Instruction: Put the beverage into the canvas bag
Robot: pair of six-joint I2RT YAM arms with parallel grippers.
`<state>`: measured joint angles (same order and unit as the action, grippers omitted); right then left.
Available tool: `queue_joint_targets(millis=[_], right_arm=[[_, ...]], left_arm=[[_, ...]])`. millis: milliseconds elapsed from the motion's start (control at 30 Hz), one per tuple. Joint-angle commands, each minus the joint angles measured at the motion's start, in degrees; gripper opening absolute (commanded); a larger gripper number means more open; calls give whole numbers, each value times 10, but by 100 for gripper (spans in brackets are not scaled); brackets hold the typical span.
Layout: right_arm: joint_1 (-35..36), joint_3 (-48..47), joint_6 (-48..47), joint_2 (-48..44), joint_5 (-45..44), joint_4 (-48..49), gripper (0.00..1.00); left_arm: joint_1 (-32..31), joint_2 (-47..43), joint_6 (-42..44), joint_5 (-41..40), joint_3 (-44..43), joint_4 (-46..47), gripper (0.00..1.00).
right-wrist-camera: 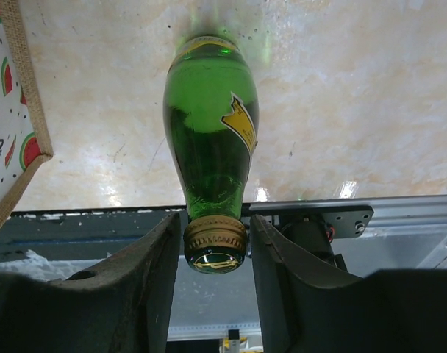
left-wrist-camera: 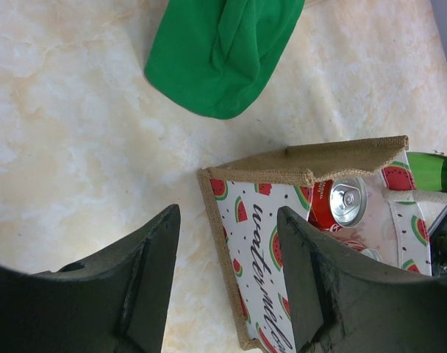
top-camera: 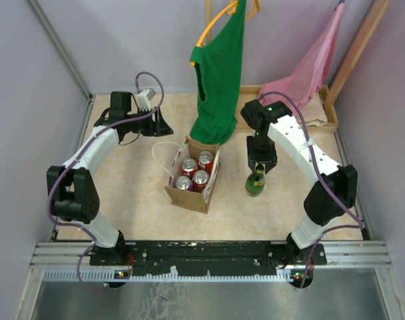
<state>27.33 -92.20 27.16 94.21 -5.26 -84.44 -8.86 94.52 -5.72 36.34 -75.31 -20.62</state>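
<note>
The canvas bag [top-camera: 189, 197] stands mid-table, tan with white loop handles and watermelon-print outer sides, holding several red cans [top-camera: 192, 173]. A green glass bottle [top-camera: 256, 185] with a gold cap stands upright on the table right of the bag. My right gripper [top-camera: 258, 170] is directly above it, its fingers closing around the gold cap [right-wrist-camera: 215, 243]; the bag's edge [right-wrist-camera: 21, 95] shows at the left there. My left gripper [top-camera: 161, 125] is open and empty behind the bag's far-left corner. In the left wrist view, the bag lies beyond its jaws, with one can [left-wrist-camera: 347, 200] visible.
A green shirt [top-camera: 219, 73] hangs down behind the bag, its hem [left-wrist-camera: 220, 51] resting on the table. A pink garment [top-camera: 309, 67] hangs at the back right over a wooden tray [top-camera: 332, 113]. The black and metal base rail [top-camera: 209, 253] runs along the near edge.
</note>
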Motion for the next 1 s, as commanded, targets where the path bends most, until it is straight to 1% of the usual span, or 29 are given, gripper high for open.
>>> queue_joint_targets(millis=[0, 167, 300, 433, 467, 600, 633, 667, 800, 967], right_arm=[[4, 2, 10, -38, -8, 12, 42], [4, 15, 8, -40, -8, 22, 39], [4, 26, 7, -39, -6, 32, 33], [4, 38, 6, -38, -3, 39, 31], [4, 40, 5, -38, -1, 41, 27], [4, 41, 5, -42, 3, 51, 5], [4, 38, 6, -44, 5, 55, 1], [4, 33, 8, -48, 6, 58, 0], [-5, 10, 17, -58, 29, 77, 0], [-17, -25, 25, -67, 37, 83, 0]], left_arm=[[-2, -9, 6, 10, -8, 0, 62], [-2, -10, 4, 10, -7, 2, 62], [-2, -12, 4, 9, -7, 1, 62], [-1, -12, 4, 9, -5, 1, 62], [-2, -13, 4, 9, -5, 1, 62], [-2, -13, 2, 10, -6, 1, 62], [-2, -13, 1, 10, -7, 2, 62], [-2, -13, 1, 10, -7, 2, 62], [-2, -13, 0, 11, -7, 2, 62], [-2, -16, 1, 12, -4, 2, 62]])
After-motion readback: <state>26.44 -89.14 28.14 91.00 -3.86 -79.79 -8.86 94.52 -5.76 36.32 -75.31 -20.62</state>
